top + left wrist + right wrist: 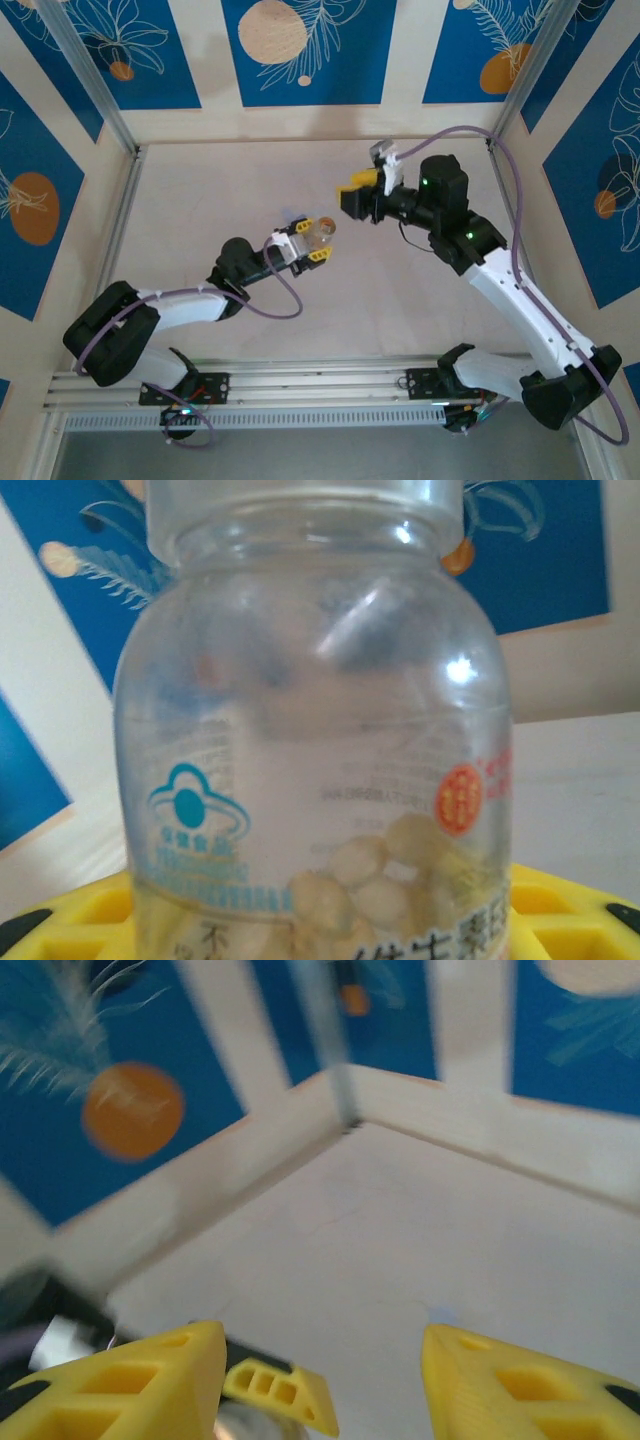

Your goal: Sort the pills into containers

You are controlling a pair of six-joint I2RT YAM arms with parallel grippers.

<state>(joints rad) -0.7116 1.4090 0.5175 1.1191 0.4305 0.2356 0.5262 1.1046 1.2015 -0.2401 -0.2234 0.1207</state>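
A small clear vial (pixel 323 233) is held upright above mid-table with my left gripper (pixel 316 245) shut on it. In the left wrist view the vial (pixel 315 710) is between the yellow fingers (pixel 565 905), with tan-beige pills (pixel 370 880) heaped at its bottom and a clear cap on its mouth. My right gripper (pixel 358 192) hovers up and to the right of the vial. It is open (pixel 320 1385), with nothing between its yellow fingers (pixel 150 1390). A faint bluish patch (pixel 290 214) lies just beyond the left gripper, and I cannot tell if it is the pill box.
Pale wooden tabletop (pixel 220 200) is walled by blue-and-cream panels, with metal posts at the back corners (pixel 135 150). An aluminium rail (pixel 320 385) runs along the near edge by the arm bases. One left finger (pixel 278 1392) pokes into the right wrist view.
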